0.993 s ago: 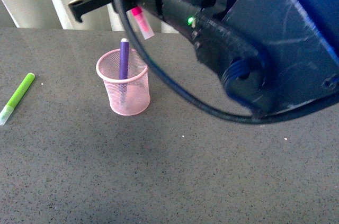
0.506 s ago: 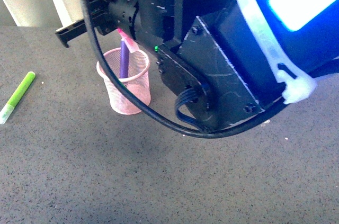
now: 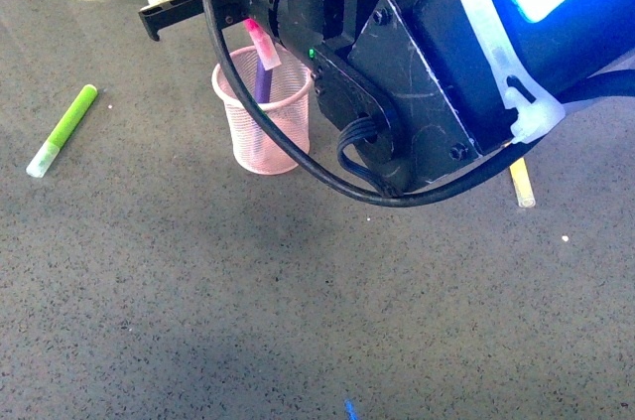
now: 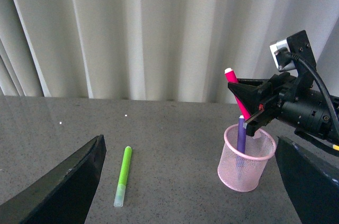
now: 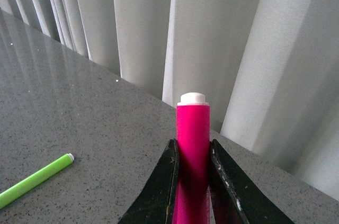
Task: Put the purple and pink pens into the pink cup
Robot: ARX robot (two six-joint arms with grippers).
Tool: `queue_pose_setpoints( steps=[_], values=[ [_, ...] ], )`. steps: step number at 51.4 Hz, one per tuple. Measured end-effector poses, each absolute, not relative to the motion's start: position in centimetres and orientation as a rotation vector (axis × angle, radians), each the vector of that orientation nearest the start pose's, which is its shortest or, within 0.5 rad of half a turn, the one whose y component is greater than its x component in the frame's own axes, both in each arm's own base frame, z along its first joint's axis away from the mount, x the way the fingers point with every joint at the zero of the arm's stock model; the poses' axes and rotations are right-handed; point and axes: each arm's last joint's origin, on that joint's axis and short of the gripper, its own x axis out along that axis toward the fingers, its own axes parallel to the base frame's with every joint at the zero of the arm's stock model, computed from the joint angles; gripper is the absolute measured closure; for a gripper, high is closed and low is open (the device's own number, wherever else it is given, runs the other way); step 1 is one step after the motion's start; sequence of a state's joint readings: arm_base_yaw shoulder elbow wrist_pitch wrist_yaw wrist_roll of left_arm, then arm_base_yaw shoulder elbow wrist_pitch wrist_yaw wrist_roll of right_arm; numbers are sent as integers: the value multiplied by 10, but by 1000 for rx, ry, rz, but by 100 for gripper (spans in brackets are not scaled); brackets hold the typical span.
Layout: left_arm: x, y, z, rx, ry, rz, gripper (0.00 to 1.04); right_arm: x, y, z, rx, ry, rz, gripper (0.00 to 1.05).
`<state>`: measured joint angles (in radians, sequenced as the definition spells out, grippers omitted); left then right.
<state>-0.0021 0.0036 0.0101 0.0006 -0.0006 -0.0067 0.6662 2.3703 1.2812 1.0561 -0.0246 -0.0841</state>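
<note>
- R gripper [image 5: 192, 144] is clamping the pink pen [image 5: 193, 128] between both fingers, jaws closed down to the pen's width; the white butt end is sticking out past the fingertips.
- In the L wrist view the pink pen is hanging tilted over the pink mesh cup [image 4: 246, 160], butt end up. In the front view its clear-capped end is pointing down at the cup's mouth, just above the rim. Can't tell if the tip is crossing the rim.
- Purple pen [image 4: 241, 134] is standing inside the cup, leaning a bit, top end poking above the rim, just beside the pink pen's lower end.
- Cup is sitting upright on the grey speckled table [image 3: 298, 321].
- L gripper [image 4: 189, 139] is hanging spread wide w/ nothing between its fingers, well apart from the cup.
- Lime green marker [image 3: 63, 130] is lying flat on the table to the cup's left, well apart from it.
- Yellow marker [image 3: 520, 182] is lying on the table to the right, mostly hidden behind the R arm [image 3: 417, 63].
- Pale curtain [image 4: 159, 33] is hanging behind the table's far edge.
</note>
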Motion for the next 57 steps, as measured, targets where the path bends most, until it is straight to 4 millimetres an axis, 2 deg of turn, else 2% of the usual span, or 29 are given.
queue_pose_setpoints(
  steps=[12,32,39,44,48,57],
  values=[
    [97,0,167,-7,-7,-2,7,374,291,85,-93,17,689,93],
    [97,0,167,-7,-7,-2,7,374,290,83,-93,15,694,93],
    [97,0,167,-7,-7,-2,7,370,287,79,-101,30,682,63],
    [97,0,167,-7,-7,-2,7,367,284,78,-103,42,676,49],
    [97,0,167,-7,-7,-2,7,364,279,82,-94,49,660,31],
    [97,0,167,-7,-7,-2,7,360,270,95,-66,79,618,7]
  ],
)
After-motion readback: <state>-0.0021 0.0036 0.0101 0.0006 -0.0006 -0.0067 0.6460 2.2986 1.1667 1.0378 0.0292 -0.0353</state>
